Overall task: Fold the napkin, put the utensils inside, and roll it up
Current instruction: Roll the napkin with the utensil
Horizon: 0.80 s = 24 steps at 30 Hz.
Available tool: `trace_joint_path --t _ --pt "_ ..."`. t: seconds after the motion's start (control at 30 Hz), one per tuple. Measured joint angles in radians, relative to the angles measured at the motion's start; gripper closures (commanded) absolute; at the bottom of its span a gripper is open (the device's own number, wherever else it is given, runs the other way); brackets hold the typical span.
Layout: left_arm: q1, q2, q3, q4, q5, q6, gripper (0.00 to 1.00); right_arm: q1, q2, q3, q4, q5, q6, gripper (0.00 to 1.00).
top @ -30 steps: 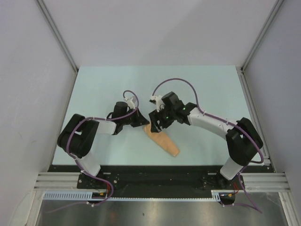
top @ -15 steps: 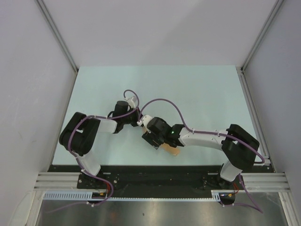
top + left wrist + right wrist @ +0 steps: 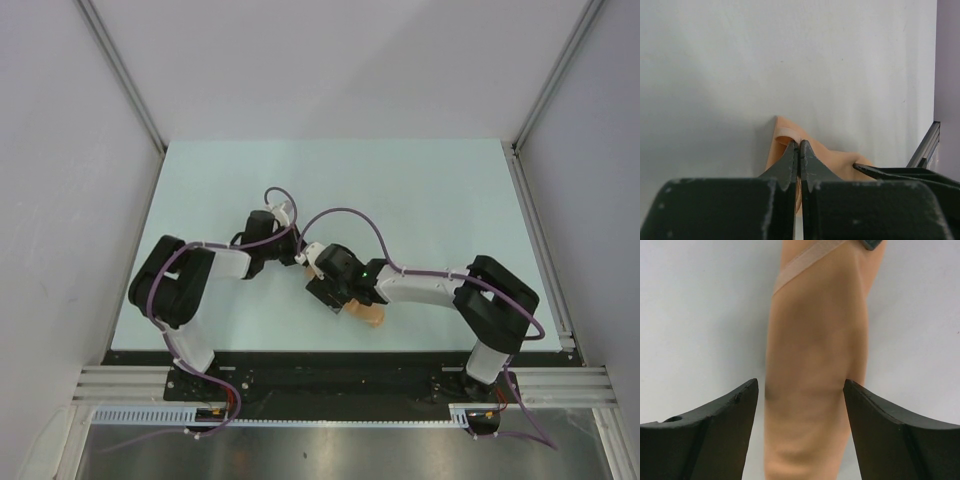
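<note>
Near the middle of the pale surface's (image 3: 420, 190) near edge lies the peach napkin (image 3: 815, 390), bundled into a narrow strip, the right gripper (image 3: 800, 390) straddling it with jaws apart, and just beyond, the left gripper (image 3: 799, 145) sits pressed together at the napkin's far end.

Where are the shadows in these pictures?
Right wrist view: a soft dark patch on the napkin beside a finger of the right hand. Left wrist view: faint grey shadow on the table left of the napkin. Top view: even light, hardly any shadows.
</note>
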Motion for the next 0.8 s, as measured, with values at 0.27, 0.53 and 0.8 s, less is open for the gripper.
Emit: trace_joint_path --t 0.27,0.53,0.8 --pt "0.000 0.012 0.026 -0.011 0.007 0.000 0.92 -0.077 0.032 0.000 0.002 -0.094 0.002 0.26" --pt "0.011 0.011 0.087 -0.026 0.008 -0.002 0.47 -0.132 0.047 0.006 0.009 -0.185 0.010 0.35" --pt "0.092 -0.050 0.090 -0.066 -0.005 0.000 0.37 -0.261 0.054 0.017 0.004 -0.388 0.052 0.48"
